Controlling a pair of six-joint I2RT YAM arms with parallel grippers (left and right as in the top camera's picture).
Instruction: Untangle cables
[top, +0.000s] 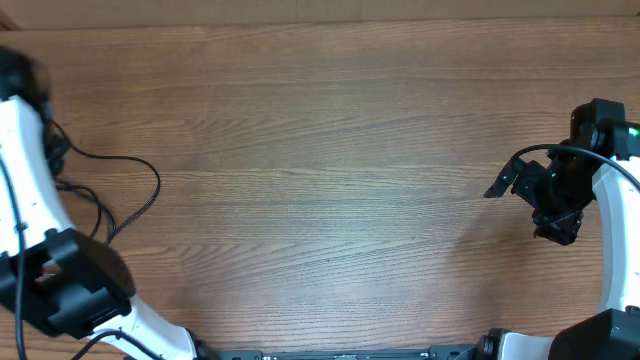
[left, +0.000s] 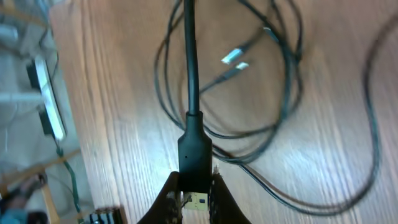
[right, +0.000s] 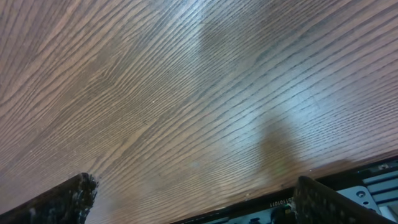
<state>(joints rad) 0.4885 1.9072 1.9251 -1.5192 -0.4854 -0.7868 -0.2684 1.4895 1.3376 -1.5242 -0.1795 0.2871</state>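
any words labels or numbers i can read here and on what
White print on the black rail, right wrist view: too small and blurred to read.
No text visible on the plug, cables or table.

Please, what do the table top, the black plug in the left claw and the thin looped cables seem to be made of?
Table top: wood or wood-look laminate, matte with a soft sheen; brown grain lines show.
Black plug, pinched in the left claw: probably moulded plastic, smooth and dull.
Thin looped cables: likely a rubbery plastic sheath, since they bend in loose curves; their plug tips glint like metal.
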